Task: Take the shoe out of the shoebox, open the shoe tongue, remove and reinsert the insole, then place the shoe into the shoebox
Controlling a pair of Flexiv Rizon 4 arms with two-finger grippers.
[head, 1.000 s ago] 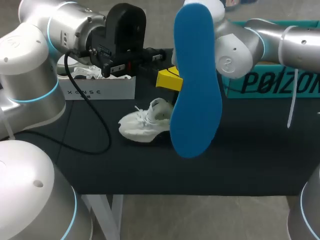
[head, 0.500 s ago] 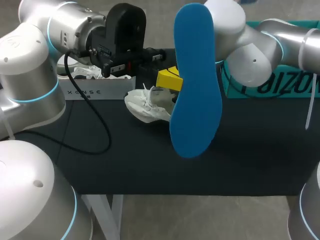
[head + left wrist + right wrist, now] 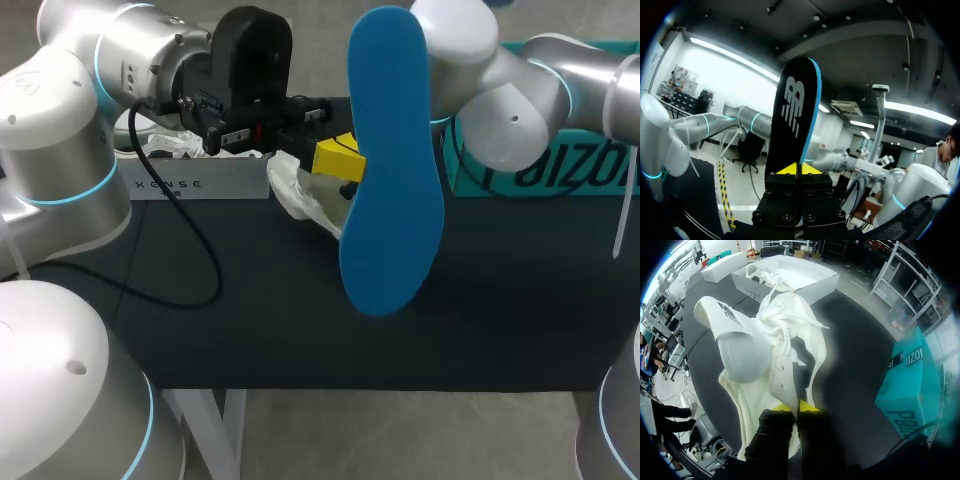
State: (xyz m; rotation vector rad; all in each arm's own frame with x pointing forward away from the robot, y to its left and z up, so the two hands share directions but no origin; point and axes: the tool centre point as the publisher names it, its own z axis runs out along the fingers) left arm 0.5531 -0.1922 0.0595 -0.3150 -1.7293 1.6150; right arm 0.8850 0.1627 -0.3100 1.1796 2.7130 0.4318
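Boxes first: 2 of them, both on the far side of the table (image 3: 300, 340). White shoebox (image 3: 195, 183) sits far left, open, w/ crumpled paper (image 3: 175, 146) in it. Teal box (image 3: 545, 165) sits far right. 1 black cable (image 3: 190, 240) loops over the left part of the table, on the near side of the white shoebox.

Big thing in the way is the insole (image 3: 392, 170). From the head cam it stands right in the middle. It hides the right gripper & part of the shoe behind it.

Left gripper (image 3: 798, 169) is closed tight on the insole, w/ both yellow tips pinching it from 2 sides. Insole is up in the air, off the table. Its long way runs crosswise to the fingers. Blue side faces the head cam & black side faces the left wrist cam. From the head cam the wide end is near & the thin end is far.

Right gripper (image 3: 791, 407) is closed on the shoe (image 3: 765, 355). Its tips are almost together, w/ a bit of the shoe's rim pinched btw them. Shoe is white & looks lifted off the table. It is outside the white shoebox, just beside that box's right end. Its long way runs out from the fingers toward the white shoebox. Laces hang loose.

That makes 1 shoe, 1 insole & 2 grippers.
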